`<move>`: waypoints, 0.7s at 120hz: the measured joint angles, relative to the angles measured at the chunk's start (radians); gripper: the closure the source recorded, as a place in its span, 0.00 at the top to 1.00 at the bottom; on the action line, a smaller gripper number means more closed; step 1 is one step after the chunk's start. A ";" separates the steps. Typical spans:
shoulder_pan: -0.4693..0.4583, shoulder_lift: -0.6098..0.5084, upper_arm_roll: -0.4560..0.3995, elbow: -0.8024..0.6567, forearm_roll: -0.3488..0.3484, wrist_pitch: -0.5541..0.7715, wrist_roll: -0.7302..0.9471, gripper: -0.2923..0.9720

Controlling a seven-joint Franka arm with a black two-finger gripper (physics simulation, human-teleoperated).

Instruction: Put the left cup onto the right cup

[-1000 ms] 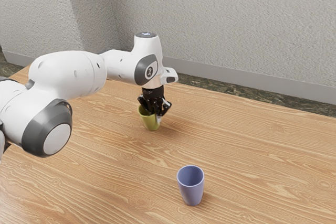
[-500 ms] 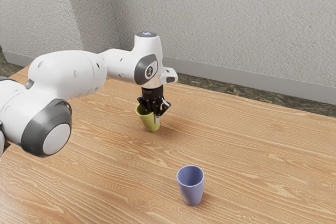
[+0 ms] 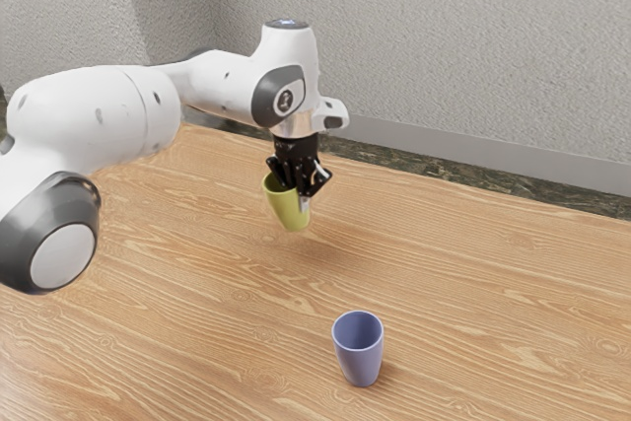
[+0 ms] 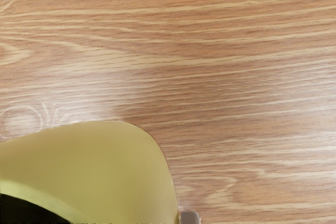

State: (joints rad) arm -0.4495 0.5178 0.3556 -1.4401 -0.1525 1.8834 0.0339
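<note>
Wall: a grey, rough-plastered wall (image 3: 444, 36) stood behind the scene, with a pale baseboard (image 3: 493, 153) running along its foot.

Table: a light-brown wooden table with a strong grain (image 3: 493, 273) spread across the exterior view. From the hand camera its planks (image 4: 220, 56) lay under the gripper.

Arm: the white seven-joint arm with grey joint caps (image 3: 118, 130) came in from the exterior view's left. Its wrist was turned down over the middle of the table.

Held cup: the yellow-green plastic cup (image 3: 287, 206) hung in the air, clear of the tabletop. It was tilted, with its rim up toward the fingers and its base slanting toward the exterior view's right. Its soft shadow (image 3: 317, 249) fell on the wood below it. From the hand camera, the same cup (image 4: 84, 171) showed as a large blurred shape just under the hand.

Target cup: the blue-violet plastic cup (image 3: 357, 346) stood upright on the table with its mouth open upward. It sat nearer the camera and toward the exterior view's right, well apart from the held cup.

End effector: the black two-finger gripper (image 3: 299, 190) pointed downward and was clenched on the upper wall of the yellow-green cup, carrying it.
</note>
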 joint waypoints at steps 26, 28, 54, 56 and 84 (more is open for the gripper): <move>-0.043 -0.127 -0.089 -0.074 0.050 -0.037 -0.048 0.15; -0.045 -0.135 -0.097 -0.082 0.052 -0.040 -0.052 0.15; -0.071 -0.214 -0.190 -0.172 0.087 -0.064 -0.111 0.15; -0.075 -0.215 -0.194 -0.176 0.089 -0.065 -0.116 0.15; -0.116 -0.253 -0.234 -0.232 0.098 -0.067 -0.176 0.15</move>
State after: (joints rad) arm -0.5658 0.2644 0.1216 -1.6723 -0.0540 1.8169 -0.1420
